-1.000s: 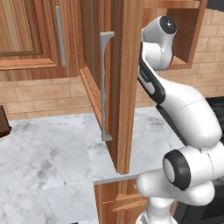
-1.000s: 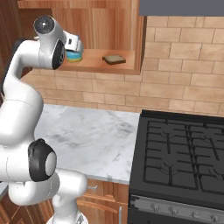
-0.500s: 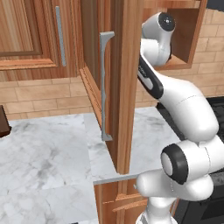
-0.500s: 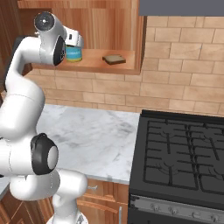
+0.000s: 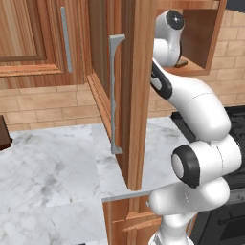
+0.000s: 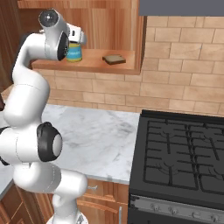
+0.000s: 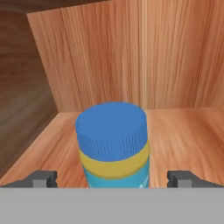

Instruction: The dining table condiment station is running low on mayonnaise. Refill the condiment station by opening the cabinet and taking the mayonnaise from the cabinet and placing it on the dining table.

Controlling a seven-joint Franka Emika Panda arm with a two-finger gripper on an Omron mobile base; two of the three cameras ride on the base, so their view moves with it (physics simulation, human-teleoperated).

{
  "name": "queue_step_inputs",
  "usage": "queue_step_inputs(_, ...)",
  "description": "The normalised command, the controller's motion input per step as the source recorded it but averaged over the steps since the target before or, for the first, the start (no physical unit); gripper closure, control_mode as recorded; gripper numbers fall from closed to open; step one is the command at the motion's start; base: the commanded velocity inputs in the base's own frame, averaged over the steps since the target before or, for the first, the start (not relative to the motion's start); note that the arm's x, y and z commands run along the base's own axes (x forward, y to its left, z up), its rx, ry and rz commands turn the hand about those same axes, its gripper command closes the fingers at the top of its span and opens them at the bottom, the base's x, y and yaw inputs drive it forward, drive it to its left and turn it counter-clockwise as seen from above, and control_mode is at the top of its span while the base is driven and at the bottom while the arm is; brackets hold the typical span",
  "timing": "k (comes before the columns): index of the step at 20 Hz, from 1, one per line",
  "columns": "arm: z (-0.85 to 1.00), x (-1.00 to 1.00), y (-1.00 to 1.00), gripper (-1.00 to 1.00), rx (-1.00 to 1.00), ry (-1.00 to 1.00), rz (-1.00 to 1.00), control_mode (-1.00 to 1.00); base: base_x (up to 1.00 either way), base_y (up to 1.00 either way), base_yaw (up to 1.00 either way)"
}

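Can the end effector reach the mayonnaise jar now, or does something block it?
Probably yes. The end effector is open with the jar straight ahead between its tips, the cabinet door stands open, and nothing lies between.

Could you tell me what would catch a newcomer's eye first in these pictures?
Most striking is the mayonnaise, its bright blue lid standing upright on the shelf of the open cabinet, framed between the open gripper tips. Next is a flat dark brown slice to its right on the same shelf, above the marble counter.

No legible text or labels anywhere.
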Motion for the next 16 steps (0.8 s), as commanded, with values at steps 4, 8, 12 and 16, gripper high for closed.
queue_step_inputs(4, -0.04, 0.28, 0.0, -1.0, -0.08, 0.0, 0.0, -1.0, 0.0, 0.0, 0.0)
queue_step_inputs(8, -0.05, 0.3, 0.05, -1.0, -0.04, 0.0, 0.0, -1.0, 0.0, 0.0, 0.0)
queue_step_inputs(12, -0.1, 0.22, 0.07, -1.0, 0.0, 0.0, 0.0, -1.0, 0.0, 0.0, 0.0)
queue_step_inputs(16, -0.13, 0.19, 0.01, -1.0, 0.0, 0.0, 0.0, -1.0, 0.0, 0.0, 0.0)
